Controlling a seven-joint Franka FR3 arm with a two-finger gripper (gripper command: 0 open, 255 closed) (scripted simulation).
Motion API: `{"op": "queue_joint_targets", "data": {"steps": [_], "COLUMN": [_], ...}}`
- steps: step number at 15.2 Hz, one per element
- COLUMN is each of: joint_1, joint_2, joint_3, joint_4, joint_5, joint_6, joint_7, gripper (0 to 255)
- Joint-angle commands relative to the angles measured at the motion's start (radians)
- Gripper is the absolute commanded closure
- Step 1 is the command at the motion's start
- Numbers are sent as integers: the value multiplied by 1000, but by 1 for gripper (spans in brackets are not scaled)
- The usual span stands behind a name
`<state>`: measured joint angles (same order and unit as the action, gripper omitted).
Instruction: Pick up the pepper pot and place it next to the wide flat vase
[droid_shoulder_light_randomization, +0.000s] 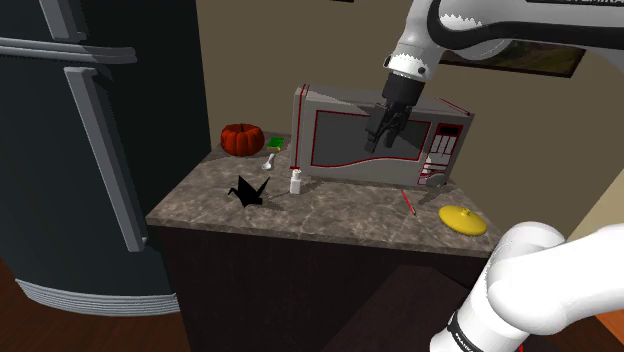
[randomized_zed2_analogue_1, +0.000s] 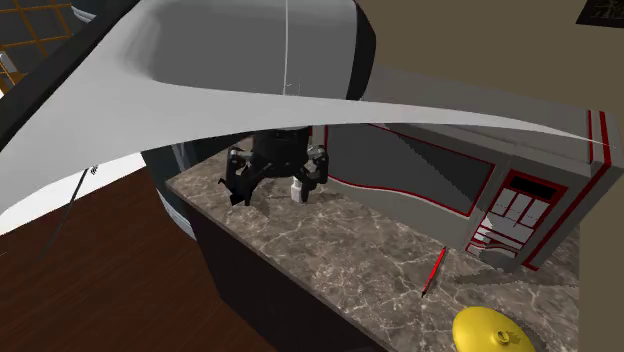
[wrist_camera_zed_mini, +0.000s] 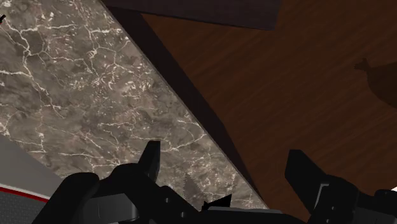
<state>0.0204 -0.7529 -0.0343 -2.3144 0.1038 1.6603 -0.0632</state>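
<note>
While the gripper (droid_shoulder_light_randomization: 383, 140) hangs wide open and empty above the desk (droid_shoulder_light_randomization: 340, 212), the white pepper pot (droid_shoulder_light_randomization: 296, 182) stands untouched by the microwave's (droid_shoulder_light_randomization: 330, 130) left corner. Grasping it and carrying it right to the yellow flat vase (droid_shoulder_light_randomization: 463, 220) are both left.

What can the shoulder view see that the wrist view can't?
The shoulder view adds the small white pepper pot, the wide flat yellow vase, a black paper crane, an orange pumpkin and a thin red pen. The wrist view adds a dim shadow on the dark wooden floor. Both share the open black end effector, the brown marbled countertop, that floor and the grey red-trimmed microwave.
</note>
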Motion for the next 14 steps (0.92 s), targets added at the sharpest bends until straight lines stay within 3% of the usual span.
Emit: {"op": "queue_joint_targets", "data": {"steps": [1, 14], "joint_1": [0, -17], "joint_2": [0, 487], "joint_3": [0, 1], "joint_4": [0, 189], "joint_5": [0, -45], "joint_6": [0, 248], "joint_7": [0, 0], "gripper": [0, 0]}}
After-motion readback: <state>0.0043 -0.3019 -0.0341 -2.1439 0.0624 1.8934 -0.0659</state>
